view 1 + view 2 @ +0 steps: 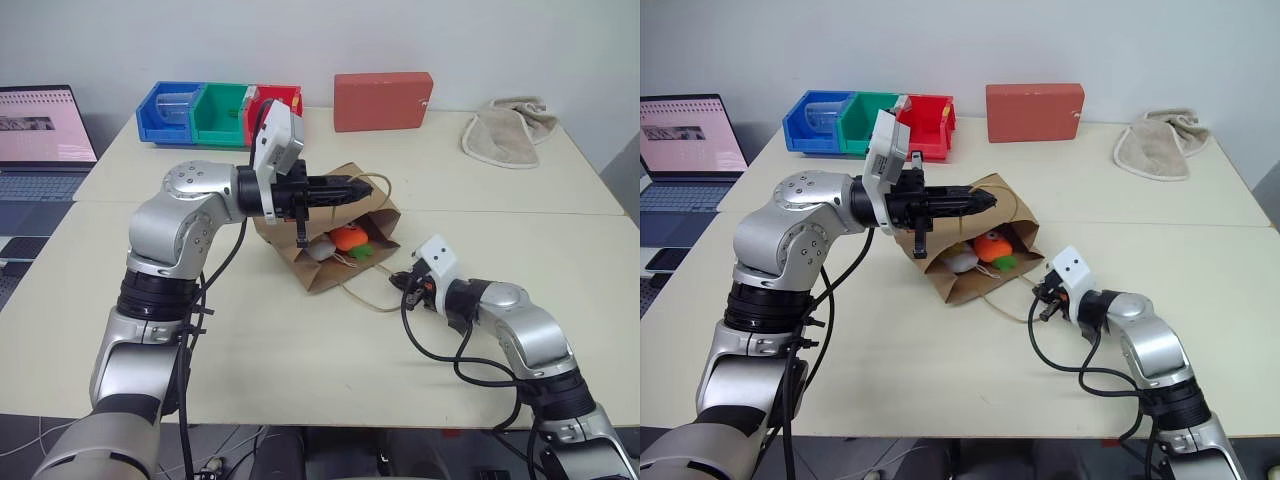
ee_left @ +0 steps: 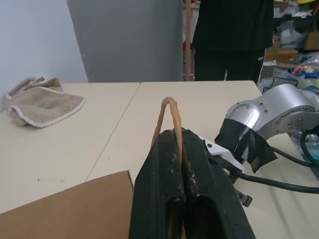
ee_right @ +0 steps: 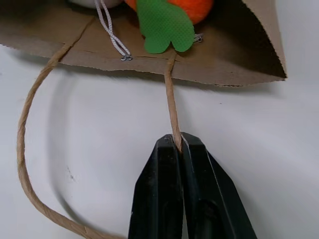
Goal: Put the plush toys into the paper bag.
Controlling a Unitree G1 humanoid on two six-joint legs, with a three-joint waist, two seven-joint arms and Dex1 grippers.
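Listing contents of the table (image 1: 300, 370), placed relative to the paper bag, from left to right:

- Laptop (image 1: 40, 135): far left of the bag, at the table's edge, screen lit.
- Bins (image 1: 215, 113), blue, green and red in a row: behind the bag and to its left, near the wall.
- Left gripper (image 1: 362, 187): raised over the bag's mouth, pointing level toward the right; fingers pressed together on the upper handle (image 2: 169, 112), whose tan loop rises just past the fingertips.
- Paper bag (image 1: 330, 270): brown kraft, lying near the table's middle with its mouth held agape toward the robot.
- White egg toy (image 1: 322, 250): inside the bag, left part; mostly hidden, so the yellow face cannot be confirmed.
- Orange carrot toy (image 1: 350, 238): inside the bag, beside the white toy, green leaves (image 3: 164, 25) at the lower lip.
- Red box (image 1: 382, 100): behind the bag, by the wall.
- Right gripper (image 1: 403, 284): just right of the bag's mouth, low over the table; fingers clamped on the lower handle (image 3: 172, 107).
- Beige towel (image 1: 508, 128): far right and behind the bag, crumpled.
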